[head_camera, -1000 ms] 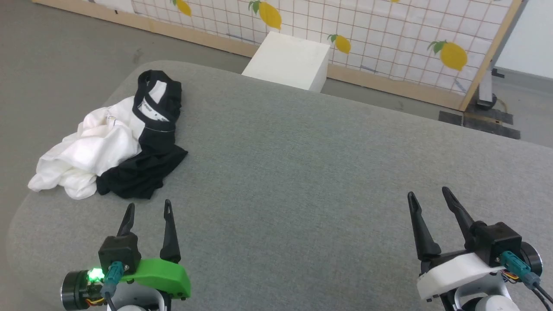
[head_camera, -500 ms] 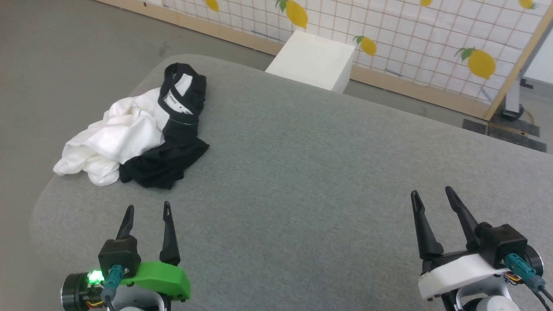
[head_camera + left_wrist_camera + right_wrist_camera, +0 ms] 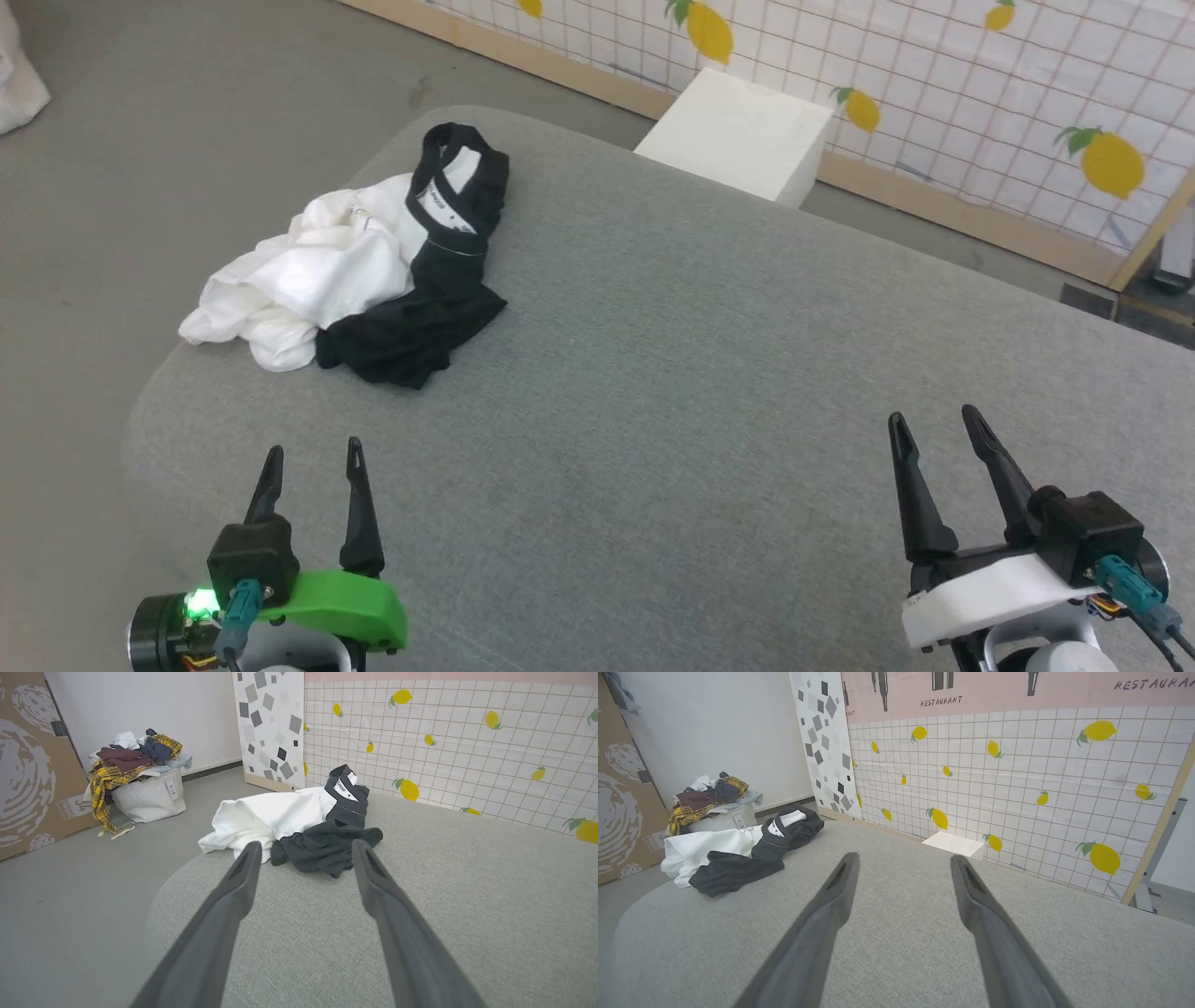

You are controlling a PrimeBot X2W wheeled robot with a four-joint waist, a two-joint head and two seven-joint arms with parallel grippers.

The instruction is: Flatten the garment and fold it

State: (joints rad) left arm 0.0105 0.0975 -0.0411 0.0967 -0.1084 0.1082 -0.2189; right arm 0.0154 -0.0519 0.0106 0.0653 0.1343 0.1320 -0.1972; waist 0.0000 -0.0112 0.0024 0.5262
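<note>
The garment (image 3: 364,271) lies crumpled at the far left corner of the grey padded table (image 3: 672,373), white body bunched to the left, black sleeves and lettered neckband to the right. It also shows in the left wrist view as the garment (image 3: 299,821) and in the right wrist view as the garment (image 3: 733,851). My left gripper (image 3: 313,455) hovers open near the table's front left, short of the garment, nothing between its fingers. My right gripper (image 3: 934,418) stands open at the front right, far from the garment.
A white box (image 3: 738,135) stands on the floor behind the table, in front of a lemon-print tiled partition (image 3: 934,103). A white bin heaped with clothes (image 3: 140,779) sits on the floor to the left, beside a cardboard panel (image 3: 28,760).
The head camera has turned left, so the whole picture has shifted right. The garment has not visibly moved on the table; both grippers have shifted a little.
</note>
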